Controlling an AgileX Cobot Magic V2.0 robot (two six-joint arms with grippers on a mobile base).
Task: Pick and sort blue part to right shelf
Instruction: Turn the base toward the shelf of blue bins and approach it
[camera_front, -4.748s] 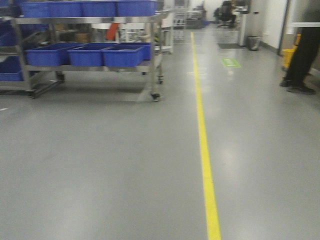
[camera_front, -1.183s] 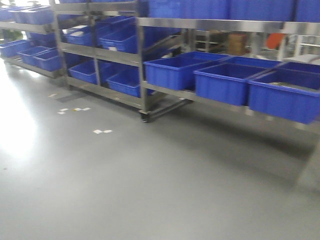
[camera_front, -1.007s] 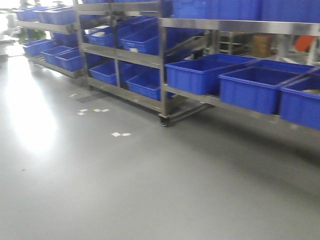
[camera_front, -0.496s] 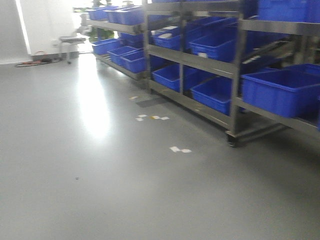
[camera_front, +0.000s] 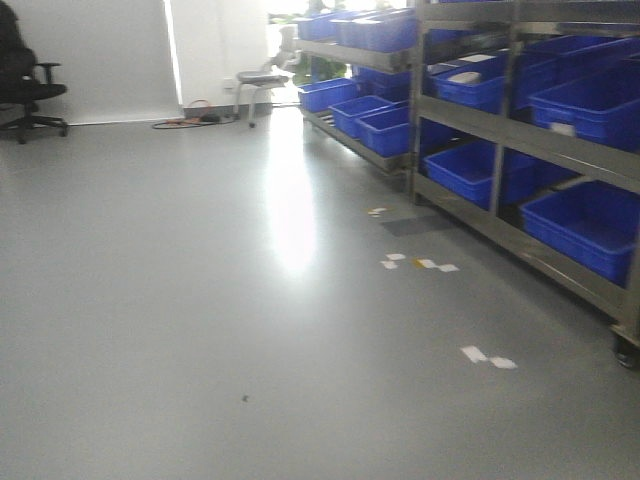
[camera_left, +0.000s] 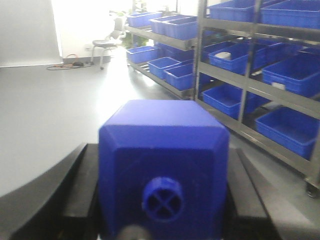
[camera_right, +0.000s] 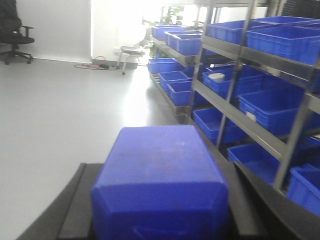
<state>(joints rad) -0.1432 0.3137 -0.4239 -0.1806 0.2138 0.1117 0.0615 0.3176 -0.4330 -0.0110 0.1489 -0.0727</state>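
Left gripper (camera_left: 162, 167) is clamped on a blue part (camera_left: 165, 135) with a small round cross-marked stub facing the camera; right gripper (camera_right: 160, 200) is likewise closed around a second blue block (camera_right: 160, 160) (which of the two is the one meant, the views do not settle). Both are carried over open floor, still away from the right shelf (camera_front: 414, 110) and its blue bins (camera_front: 585, 225). Judged: pick done; facing a bin and the drop remain.
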